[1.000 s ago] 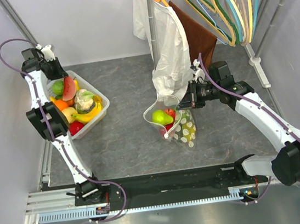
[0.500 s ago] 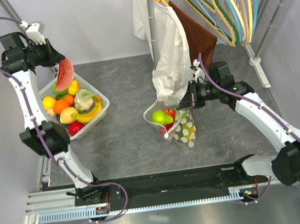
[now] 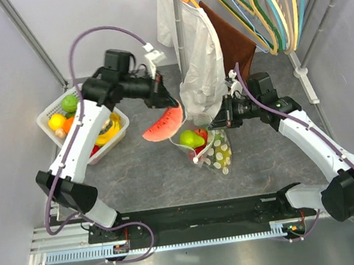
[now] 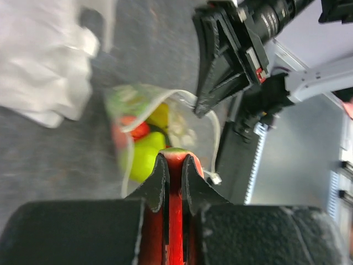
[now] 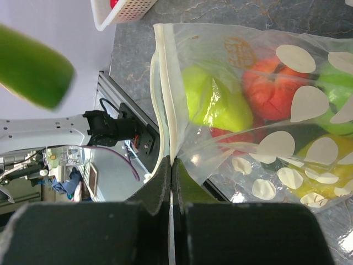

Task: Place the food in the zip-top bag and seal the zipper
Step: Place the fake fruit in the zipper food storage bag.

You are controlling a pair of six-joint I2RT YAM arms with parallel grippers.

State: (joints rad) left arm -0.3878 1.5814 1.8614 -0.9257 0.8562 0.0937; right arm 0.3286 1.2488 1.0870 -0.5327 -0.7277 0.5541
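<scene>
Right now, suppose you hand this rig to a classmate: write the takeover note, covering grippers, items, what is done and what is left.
Left gripper: shut on the watermelon slice, near the bag's open mouth.
Right gripper: shut on the zip-top bag rim, holding it open.
Done: several fruits inside the bag.
To do: drop slice in, move remaining food from basket, seal zipper.

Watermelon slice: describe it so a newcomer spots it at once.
From above, find the hanging white garment. Below-left of it, the left gripper clamps a red wedge-shaped watermelon slice with green rind, beside the clear polka-dot zip-top bag. It is the only flat red wedge; the bagged fruits are rounded.
</scene>
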